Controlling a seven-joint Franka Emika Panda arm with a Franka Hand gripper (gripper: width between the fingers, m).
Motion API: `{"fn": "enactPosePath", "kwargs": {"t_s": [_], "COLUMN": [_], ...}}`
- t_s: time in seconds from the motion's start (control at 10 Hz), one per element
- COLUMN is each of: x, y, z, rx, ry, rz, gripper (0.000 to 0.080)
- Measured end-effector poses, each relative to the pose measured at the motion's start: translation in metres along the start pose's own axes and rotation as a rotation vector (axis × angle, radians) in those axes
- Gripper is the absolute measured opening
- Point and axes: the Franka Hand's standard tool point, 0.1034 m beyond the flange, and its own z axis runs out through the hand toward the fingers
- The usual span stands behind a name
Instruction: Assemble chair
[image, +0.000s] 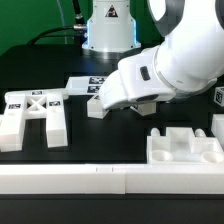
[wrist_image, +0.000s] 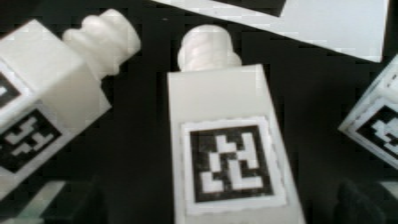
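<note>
You have: gripper (image: 143, 105), jaws apart, over matte white square leg (wrist_image: 222, 130), ribbed peg end, tagged face; notched seat block (image: 185, 148) by bench's near edge.

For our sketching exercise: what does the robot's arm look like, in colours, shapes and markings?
The arm is glossy white, with bulky rounded segments and a dark joint band. Its gripper is a boxy white block with dark jaws. The base shows a dark marking.

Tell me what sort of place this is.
Probably a robotics lab bench: a white robot arm reaches over a black table, and a loose braced chair frame and a leg carry printed square tags for camera tracking.
</note>
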Motion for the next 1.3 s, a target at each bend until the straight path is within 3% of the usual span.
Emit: {"fn": "enactPosePath", "kwargs": {"t_s": [0.2, 0.4, 0.5, 1.0, 1.3], "x": [0.001, 0.001, 0.001, -0.002, -0.028], "y": [-0.003, -0.003, -0.003, -0.005, -0.002], "z": [0.0, 0.0, 0.0, -0.005, -0.037], "rx": [-0.001, -0.001, -0.001, 0.0, 0.005], "ry": [-0.001, -0.001, -0.001, 0.002, 0.001], "rz": [-0.005, -0.005, -0.006, -0.009, -0.023], "gripper": [0.0648, 0.0373, 0.0289, 0.0289, 0.0291]}}
